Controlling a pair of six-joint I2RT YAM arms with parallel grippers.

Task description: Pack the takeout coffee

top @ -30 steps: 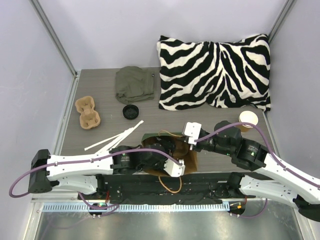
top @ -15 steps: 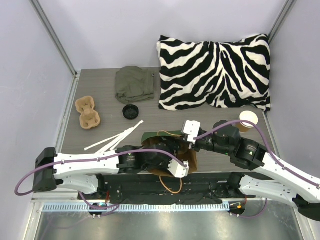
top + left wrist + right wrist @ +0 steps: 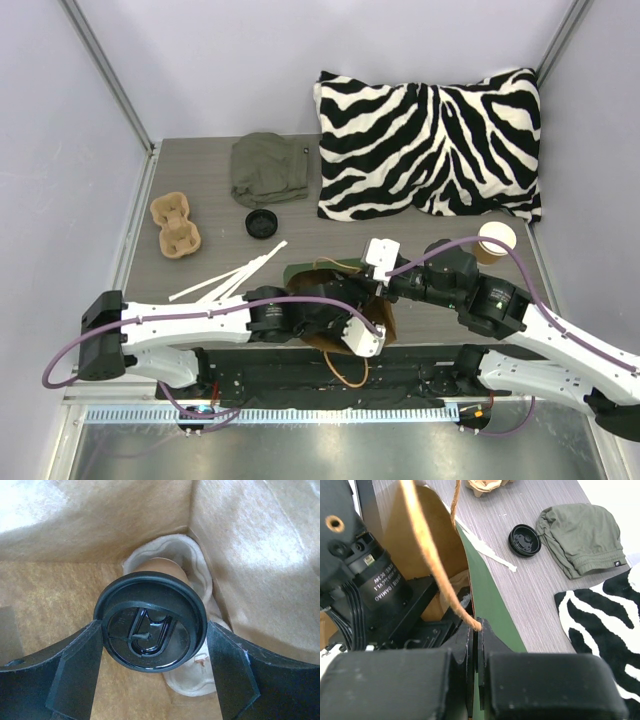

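The takeout coffee point(image 3: 150, 630), a tan cup with a black lid, fills the left wrist view and faces the camera. My left gripper point(image 3: 154, 627) is deep in the green bag point(image 3: 312, 271), its fingers point(image 3: 82, 665) against both sides of the lid. Behind the cup a pale pulp piece point(image 3: 200, 580) lies against the bag's brown inner wall. My right gripper point(image 3: 476, 622) is shut on the bag's rim beside the twine handle point(image 3: 427, 545) and holds the mouth open. From above, the bag and the left arm hide the cup.
A loose black lid point(image 3: 261, 224), a tan pulp tray point(image 3: 175, 225) and white strips point(image 3: 230, 275) lie to the left. An olive cloth point(image 3: 268, 168) and a zebra pillow point(image 3: 430, 145) sit at the back. A lidless tan cup point(image 3: 496, 240) stands at the right.
My left arm has slid to the right, deeper into the bag, with the cup. The right gripper keeps its pinch on the rim and has shifted slightly left.
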